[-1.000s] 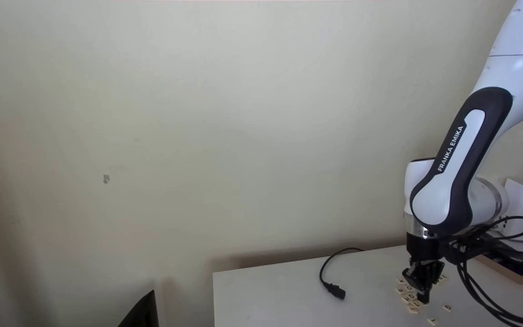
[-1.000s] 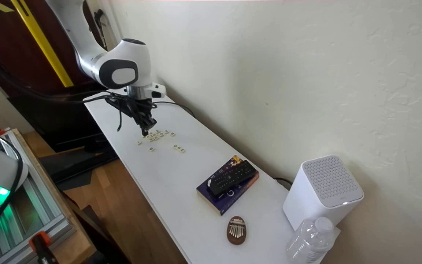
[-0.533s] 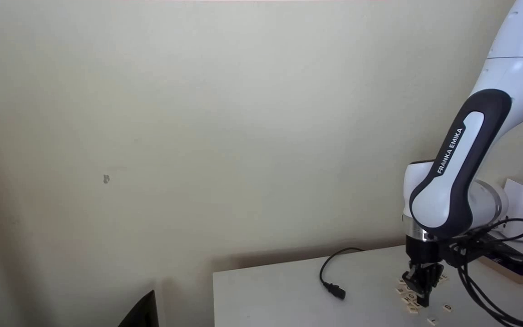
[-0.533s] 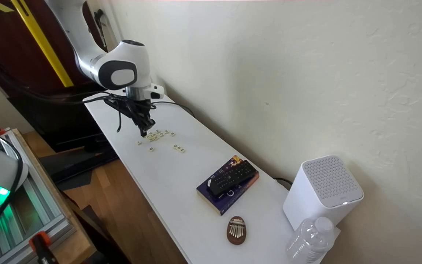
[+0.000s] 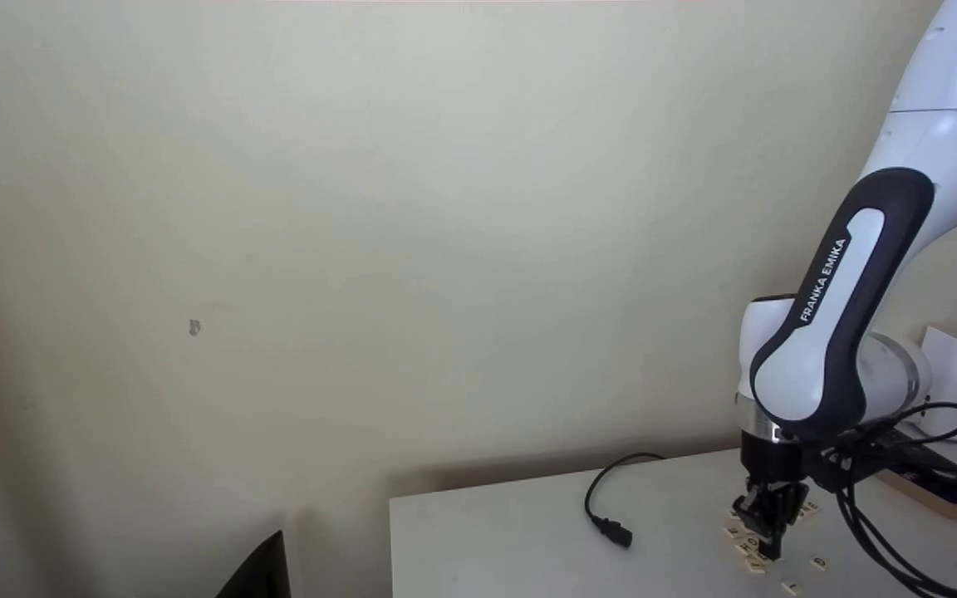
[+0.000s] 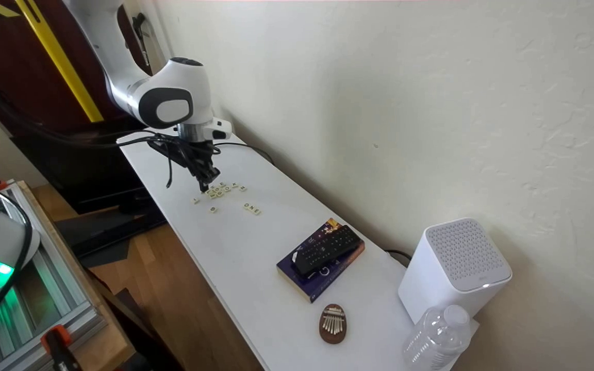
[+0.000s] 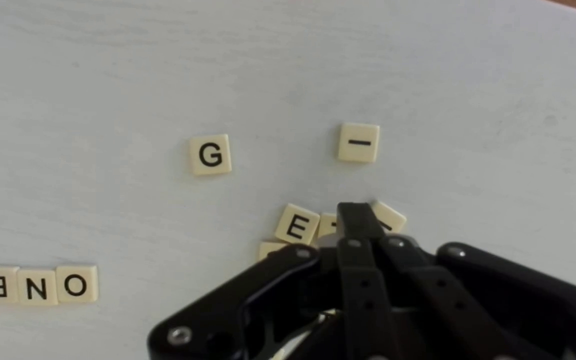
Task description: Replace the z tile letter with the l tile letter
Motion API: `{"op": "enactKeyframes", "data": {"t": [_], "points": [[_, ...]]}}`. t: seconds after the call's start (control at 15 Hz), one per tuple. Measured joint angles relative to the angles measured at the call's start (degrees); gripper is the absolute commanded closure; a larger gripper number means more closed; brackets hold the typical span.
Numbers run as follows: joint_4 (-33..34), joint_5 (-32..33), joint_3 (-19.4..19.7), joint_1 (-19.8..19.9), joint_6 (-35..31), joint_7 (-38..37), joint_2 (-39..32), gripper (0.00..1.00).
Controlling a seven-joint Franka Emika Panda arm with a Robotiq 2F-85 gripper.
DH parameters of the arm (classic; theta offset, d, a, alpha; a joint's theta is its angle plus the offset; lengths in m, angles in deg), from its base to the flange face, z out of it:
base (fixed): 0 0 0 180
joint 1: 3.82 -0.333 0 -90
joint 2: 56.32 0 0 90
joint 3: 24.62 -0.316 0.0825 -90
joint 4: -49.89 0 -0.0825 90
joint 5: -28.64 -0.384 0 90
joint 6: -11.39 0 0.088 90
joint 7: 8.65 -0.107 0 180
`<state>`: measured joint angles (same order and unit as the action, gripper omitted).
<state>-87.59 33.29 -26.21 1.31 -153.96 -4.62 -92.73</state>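
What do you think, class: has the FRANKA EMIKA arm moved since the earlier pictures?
Yes: the arm has dropped slightly against the wall mark in an exterior view.

Your white table [image 6: 245, 252] carries the ONE row [image 7: 38, 286], a G tile [image 7: 211, 155], a bar-marked tile [image 7: 359, 143] and a partly hidden tile cluster [image 7: 297, 224]; well apart from these lie a book [image 6: 323, 281], a thumb piano [image 6: 333, 323] and a box [image 6: 454, 268]. You also have a cable [image 5: 614, 532] on it.

Cream tiles [image 7: 211, 154] w/ blk ltrs [image 7: 298, 226]
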Motion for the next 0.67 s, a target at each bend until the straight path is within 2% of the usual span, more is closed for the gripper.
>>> {"op": "enactKeyframes", "data": {"t": [0.67], "points": [[0.4, 0.0, -0.4, 1.0, -3.3, 0.8, -1.9, 1.0]]}}
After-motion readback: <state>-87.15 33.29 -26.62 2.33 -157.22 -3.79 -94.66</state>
